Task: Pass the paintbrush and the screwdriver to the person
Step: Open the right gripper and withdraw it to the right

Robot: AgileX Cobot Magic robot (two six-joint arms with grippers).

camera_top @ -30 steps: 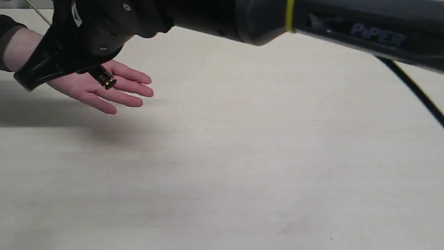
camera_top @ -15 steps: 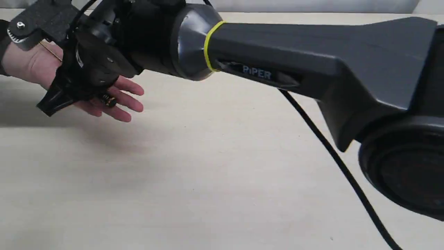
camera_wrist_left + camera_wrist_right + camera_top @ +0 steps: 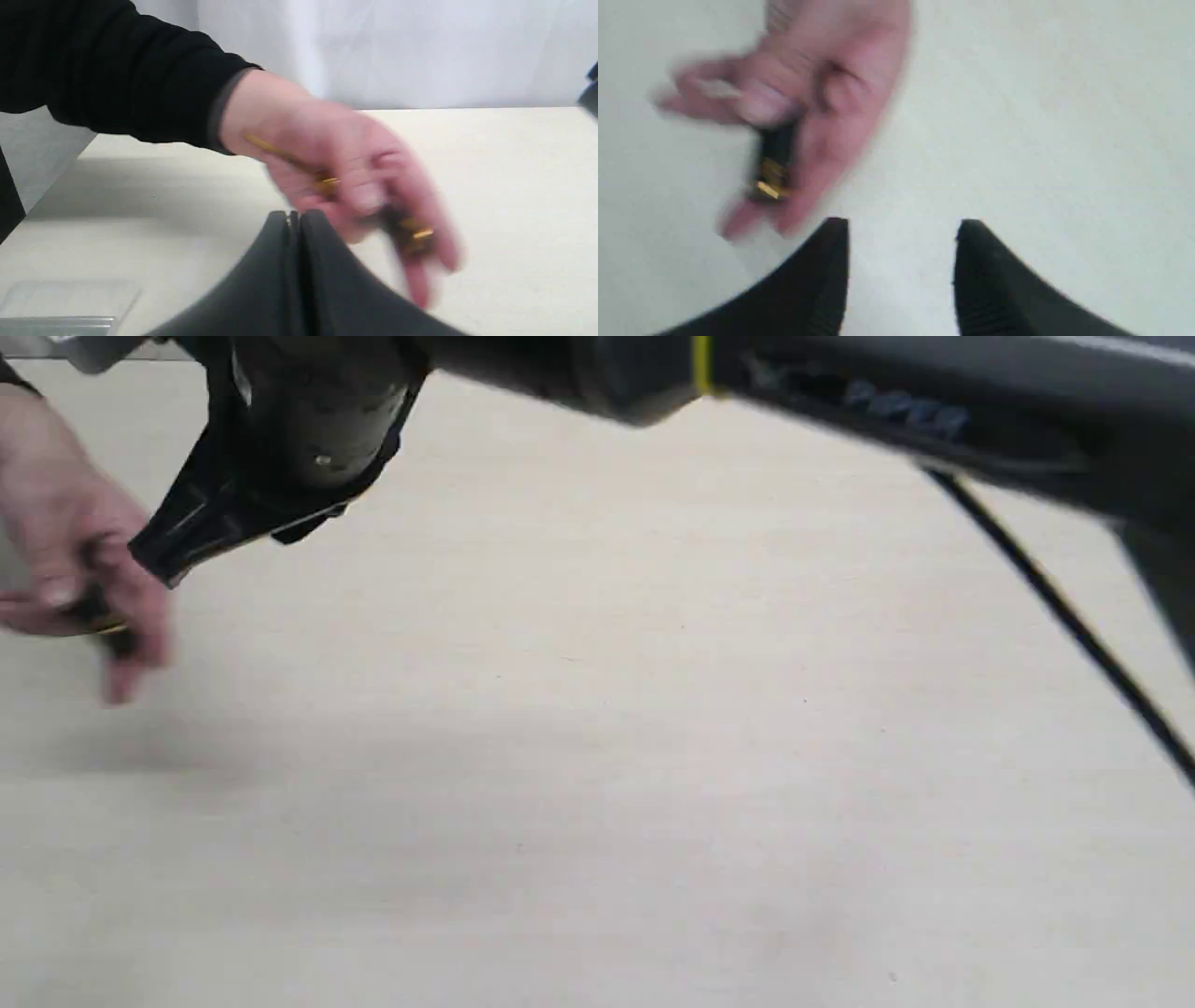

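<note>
screwdriver, one, gripped by person, right hand parted, left hand closed

A pale beige bench with faint wood grain fills the exterior view under soft, even light. A broad blurred shadow lies across its left part. In the left wrist view a plain white wall rises behind the bench's far edge. A flat, clear plastic piece lies on the bench, its exact form unclear.
</note>
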